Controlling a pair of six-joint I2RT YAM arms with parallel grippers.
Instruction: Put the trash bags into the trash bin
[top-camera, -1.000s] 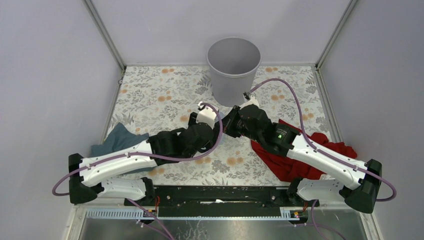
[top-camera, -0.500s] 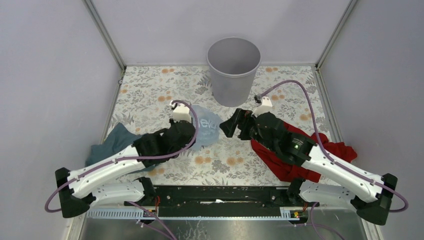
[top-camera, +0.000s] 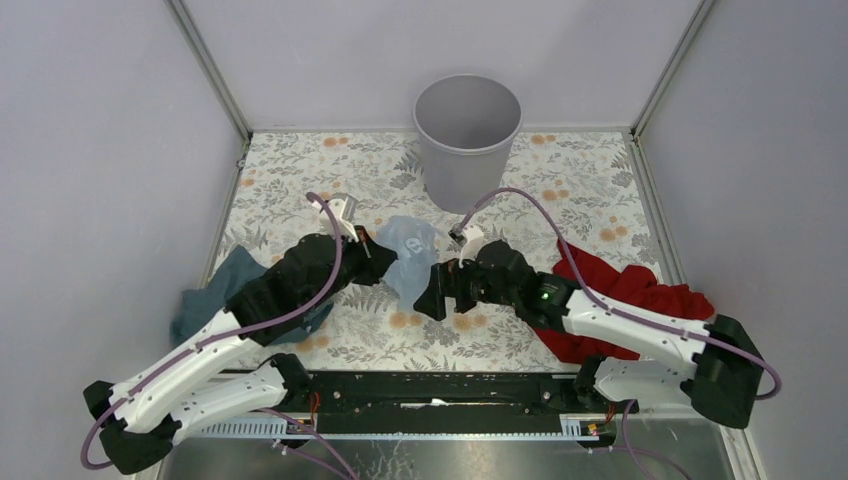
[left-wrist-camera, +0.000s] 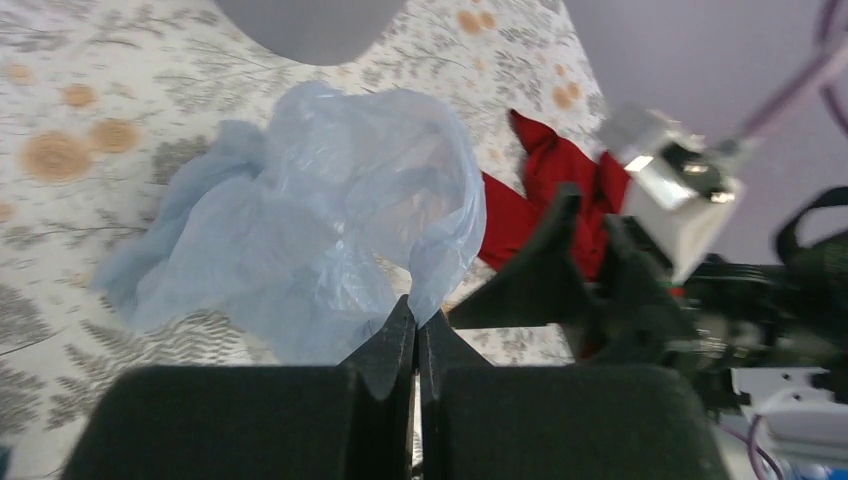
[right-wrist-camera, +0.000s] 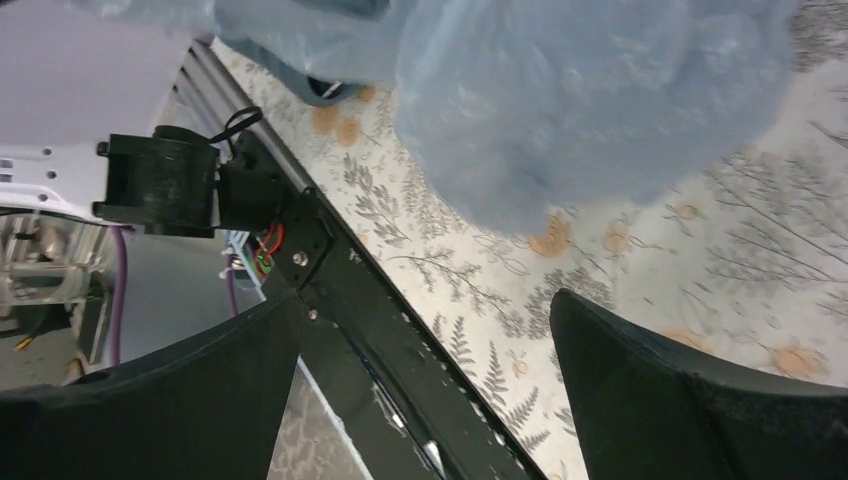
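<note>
- The left gripper (left-wrist-camera: 415, 322) is clenched on a thin edge of the pale-blue trash bag (left-wrist-camera: 330, 210), which billows just ahead of its fingertips.
- The right gripper (right-wrist-camera: 425, 310) is released, jaws wide, grasping nothing; the bag hangs close in front of it.
- The grey trash bin (top-camera: 467, 130) stands farther ahead of both grippers, apart from the bag.
- Risk: the pinch catches little of the glossy film, so the bag may slip out on the lift.
- Risk: the loose, billowing bulk may snag on the right gripper's open fingers or drape over the bin's rim instead of dropping in.
</note>
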